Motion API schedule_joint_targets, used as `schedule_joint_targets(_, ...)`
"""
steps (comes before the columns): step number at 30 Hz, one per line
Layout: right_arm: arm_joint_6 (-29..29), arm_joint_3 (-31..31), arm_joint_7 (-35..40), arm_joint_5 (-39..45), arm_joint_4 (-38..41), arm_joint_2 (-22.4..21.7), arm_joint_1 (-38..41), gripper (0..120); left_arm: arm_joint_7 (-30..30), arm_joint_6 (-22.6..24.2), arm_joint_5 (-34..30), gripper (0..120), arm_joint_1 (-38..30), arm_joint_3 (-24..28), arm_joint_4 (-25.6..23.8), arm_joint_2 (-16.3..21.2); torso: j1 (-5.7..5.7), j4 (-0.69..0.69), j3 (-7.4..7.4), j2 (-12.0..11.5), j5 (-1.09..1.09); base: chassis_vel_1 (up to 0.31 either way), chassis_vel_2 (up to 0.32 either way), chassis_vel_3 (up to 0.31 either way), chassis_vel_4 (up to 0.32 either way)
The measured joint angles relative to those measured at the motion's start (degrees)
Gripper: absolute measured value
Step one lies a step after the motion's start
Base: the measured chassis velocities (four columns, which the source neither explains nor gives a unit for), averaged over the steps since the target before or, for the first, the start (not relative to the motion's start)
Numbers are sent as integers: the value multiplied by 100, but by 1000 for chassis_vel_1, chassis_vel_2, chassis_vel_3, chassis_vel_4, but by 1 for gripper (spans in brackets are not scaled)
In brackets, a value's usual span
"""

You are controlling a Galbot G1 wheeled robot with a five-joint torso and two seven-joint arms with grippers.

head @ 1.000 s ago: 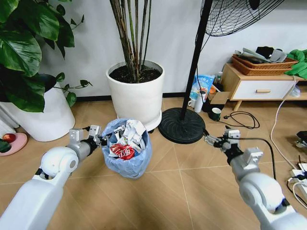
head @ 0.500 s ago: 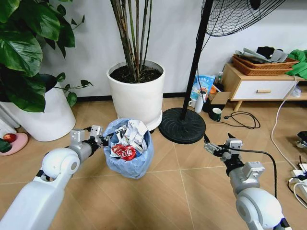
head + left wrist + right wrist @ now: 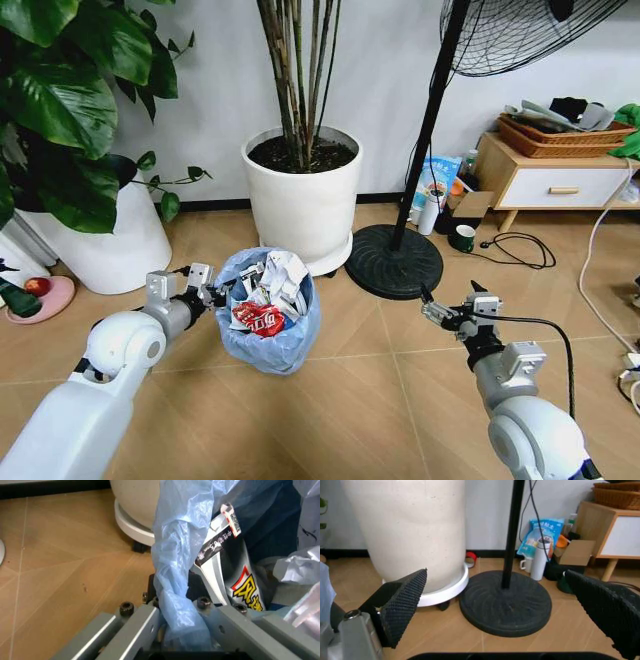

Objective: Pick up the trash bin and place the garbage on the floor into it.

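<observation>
The trash bin [image 3: 270,325], lined with a crinkly light blue bag, stands low over the floor [image 3: 360,400] in front of me, left of centre. Garbage fills it: a red wrapper [image 3: 256,317] and crumpled white paper [image 3: 283,274]. My left gripper [image 3: 213,293] is shut on the bin's near-left rim. In the left wrist view its jaws pinch the blue bag edge [image 3: 172,603] next to a printed wrapper [image 3: 235,581]. My right gripper [image 3: 440,312] hangs open and holds nothing, to the right of the bin. Its fingers [image 3: 402,603] stand wide apart.
A big white plant pot [image 3: 302,200] stands right behind the bin, and another white pot [image 3: 110,250] is at the left. The fan's black base [image 3: 393,262] and pole lie ahead right. A low cabinet [image 3: 555,180], mugs, a blue-and-white bag [image 3: 432,180] and cables crowd the far right.
The whole picture has shifted rightward, so the camera has turned. The bin stays in the left gripper at the same spot in view. The right gripper has shifted slightly, at about the same height.
</observation>
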Motion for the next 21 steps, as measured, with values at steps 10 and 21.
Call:
schedule_joint_targets(10,26,-68,-12,-97,-15,26,-3,100,-3,0,-7,0,-12,2,-2,11,0,1,0,0,-1,113,114,-101,-118)
schedule_joint_targets(21,63,-176,-21,-220,-63,84,-15,100,-1,0,-10,0,-15,2,11,10,0,0,0,0,1,108,108,-113,-102)
